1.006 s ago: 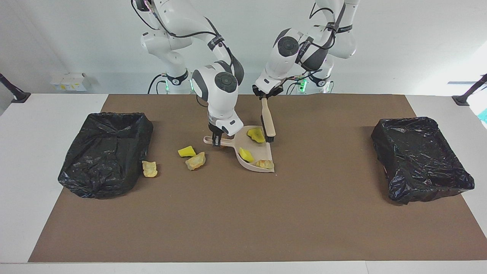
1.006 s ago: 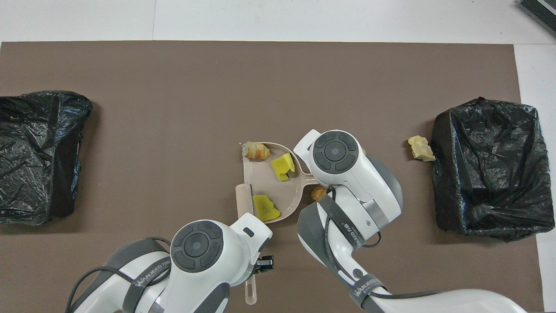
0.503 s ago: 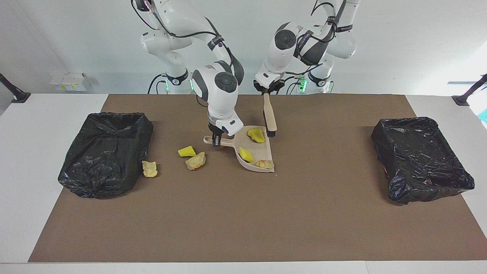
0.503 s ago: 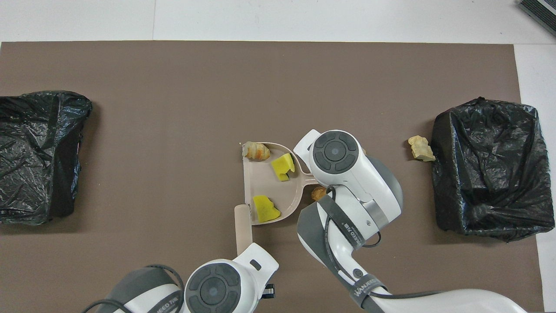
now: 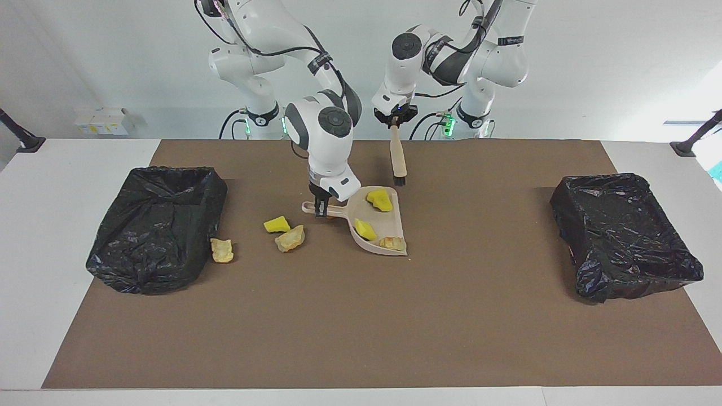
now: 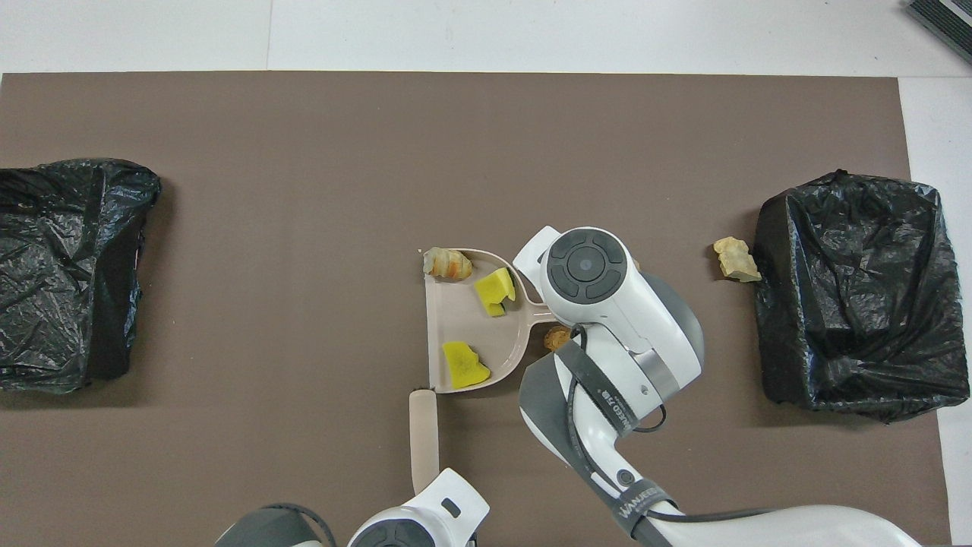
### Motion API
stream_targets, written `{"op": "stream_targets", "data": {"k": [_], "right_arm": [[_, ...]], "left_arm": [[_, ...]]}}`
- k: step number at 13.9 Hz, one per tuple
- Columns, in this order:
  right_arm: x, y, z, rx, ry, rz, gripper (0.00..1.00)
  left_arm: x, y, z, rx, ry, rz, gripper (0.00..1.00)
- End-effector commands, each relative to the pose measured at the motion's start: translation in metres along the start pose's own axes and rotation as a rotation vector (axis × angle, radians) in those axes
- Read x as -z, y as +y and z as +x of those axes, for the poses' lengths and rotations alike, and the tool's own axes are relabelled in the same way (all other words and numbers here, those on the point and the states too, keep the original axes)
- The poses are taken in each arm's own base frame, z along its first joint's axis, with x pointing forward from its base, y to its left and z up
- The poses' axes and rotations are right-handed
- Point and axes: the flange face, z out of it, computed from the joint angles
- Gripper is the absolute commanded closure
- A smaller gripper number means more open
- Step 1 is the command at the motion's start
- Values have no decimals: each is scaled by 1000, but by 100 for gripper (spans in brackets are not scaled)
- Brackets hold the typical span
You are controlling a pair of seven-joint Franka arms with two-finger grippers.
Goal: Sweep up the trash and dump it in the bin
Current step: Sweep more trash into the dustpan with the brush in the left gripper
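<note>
The beige dustpan (image 5: 389, 225) lies mid-mat and holds three pieces of trash: two yellow sponge pieces (image 5: 380, 199) (image 5: 364, 229) and a tan chunk (image 5: 393, 243). My right gripper (image 5: 321, 208) is shut on the dustpan's handle. My left gripper (image 5: 395, 121) is shut on the handle of a beige brush (image 5: 399, 160), which hangs bristles down above the mat beside the pan's rim. Four pieces lie on the mat: a yellow one (image 5: 276, 224), a tan one (image 5: 290, 238), a brown one by the pan's handle and a tan one (image 5: 221, 250) against the bin. In the overhead view the dustpan (image 6: 463, 327) and brush (image 6: 424, 437) show.
A black-bagged bin (image 5: 158, 225) stands at the right arm's end of the brown mat, another (image 5: 626, 234) at the left arm's end. In the overhead view the right arm's wrist (image 6: 585, 266) covers the yellow piece on the mat and the tan one beside it.
My left arm has lifted the brush off the dustpan's rim and drawn it back toward the robots. The dustpan, the trash and my right arm have not moved.
</note>
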Motion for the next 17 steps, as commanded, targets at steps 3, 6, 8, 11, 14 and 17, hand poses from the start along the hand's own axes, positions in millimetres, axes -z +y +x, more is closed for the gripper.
{"op": "stream_targets", "data": {"k": [3,6,8,11,14,17], "right_arm": [[0,-3,-6,-1,-30,-4,100],[-1,-2,-6,-3,-33,0,100],[-1,-1,-9,-7,-34,2,100],[3,6,-32,-34,-28,16,100],[13,16,-64,-57,17,24,100],[28,25,-83,-66,77,23,100]], "left_arm": [[-16,-1,-5,-6,3,-12,100],[-21,-1,-1,2,-23,-19,100],[-31,2,3,-11,-28,-20,100],[-31,3,3,-14,-27,-20,100],[-31,2,5,-8,-30,-19,88],[-31,0,6,1,-33,-18,63]]}}
